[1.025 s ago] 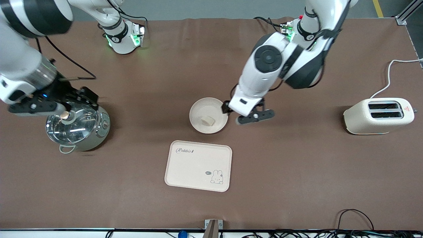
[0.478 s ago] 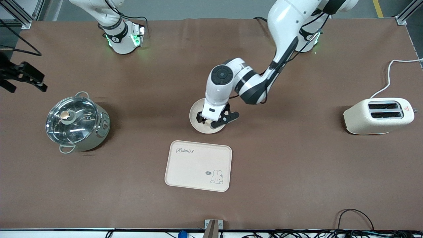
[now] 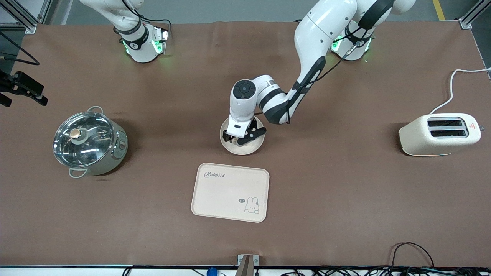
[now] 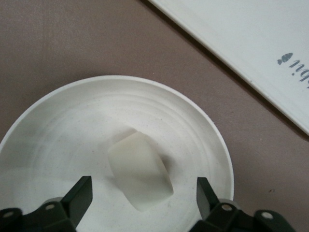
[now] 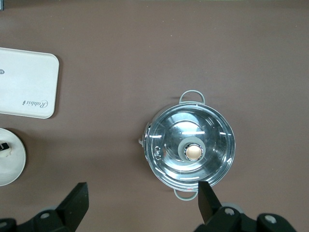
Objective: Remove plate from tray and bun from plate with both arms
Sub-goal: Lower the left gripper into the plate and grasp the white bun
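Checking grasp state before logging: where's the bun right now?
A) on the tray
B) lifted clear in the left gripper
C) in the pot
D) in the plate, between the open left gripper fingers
D: the bun lies in the plate, with the left gripper open around it.

A brown mat covers the table, with grey floor and a yellow stripe past its top edge, aluminium framing at the corners, and black cables along the near edge.
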